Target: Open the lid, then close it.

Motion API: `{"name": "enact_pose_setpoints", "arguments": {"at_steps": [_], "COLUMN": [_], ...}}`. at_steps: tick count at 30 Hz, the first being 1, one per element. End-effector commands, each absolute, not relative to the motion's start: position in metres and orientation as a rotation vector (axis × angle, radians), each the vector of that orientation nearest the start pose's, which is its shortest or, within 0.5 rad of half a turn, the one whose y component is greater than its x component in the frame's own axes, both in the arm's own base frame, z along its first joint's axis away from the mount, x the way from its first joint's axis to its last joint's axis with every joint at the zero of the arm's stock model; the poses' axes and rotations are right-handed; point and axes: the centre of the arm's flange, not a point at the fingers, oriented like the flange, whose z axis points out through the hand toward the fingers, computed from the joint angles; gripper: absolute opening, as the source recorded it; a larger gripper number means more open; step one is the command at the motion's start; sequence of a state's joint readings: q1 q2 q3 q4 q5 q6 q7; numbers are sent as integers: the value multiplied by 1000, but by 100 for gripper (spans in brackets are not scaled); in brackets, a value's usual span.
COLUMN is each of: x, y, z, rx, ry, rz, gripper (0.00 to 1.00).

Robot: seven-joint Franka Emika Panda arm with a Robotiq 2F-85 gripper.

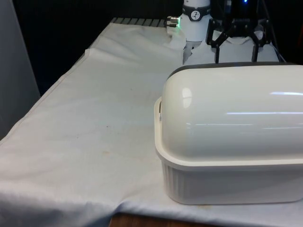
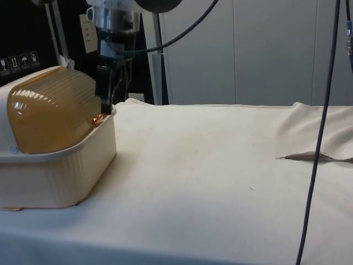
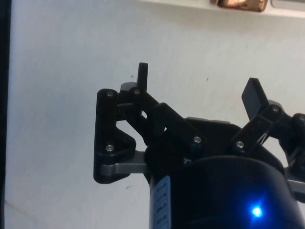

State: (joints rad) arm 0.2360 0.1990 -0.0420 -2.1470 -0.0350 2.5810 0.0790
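I am looking at the desk [image 1: 80,142], which is lying under a white cloth [image 2: 220,165] that is wrinkling along its edges and bunching into a fold near the side view's right. A cream bread box [image 1: 227,184] with a ribbed base is sitting on that cloth near the desk's front edge, at the front view's right, turning its rounded white back to the front camera. From the side camera I am seeing its amber roll-top lid [image 2: 52,113] curving over the box and resting shut, reaching down to the rim of the base. A small copper-coloured handle [image 3: 240,4] is sitting at the lid's lower edge, on the side of the box facing the robot. I am holding the white arm [image 1: 195,21] just behind the box, and its black tool [image 1: 236,54] is hanging with its fingers [image 1: 218,53] pointing down at the cloth, their tips dropping behind the box's top in the front view. The two fingers are standing well spread, with nothing between them. From the side camera the tool [image 2: 107,91] is standing just beside the lid's lower edge, near the handle [image 2: 96,118]; I cannot tell whether it is touching the box. In the wrist view the tool [image 3: 198,88] is hanging over bare cloth, apart from the handle.
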Motion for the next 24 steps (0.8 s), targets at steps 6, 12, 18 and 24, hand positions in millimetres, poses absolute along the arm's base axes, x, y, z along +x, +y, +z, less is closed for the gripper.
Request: {"name": "enact_pose_setpoints", "arguments": {"at_steps": [6,12,18,24], "x": [586,591,593,596], "y": [110,108,102,94], "z": [320,317,312,305], "rx": [-3101,-3094,-3100,-3078], "ry": [-220,-214,-198,-189], "rz": [-423,-452,-470,-508], "gripper": [100,100,100,100]}}
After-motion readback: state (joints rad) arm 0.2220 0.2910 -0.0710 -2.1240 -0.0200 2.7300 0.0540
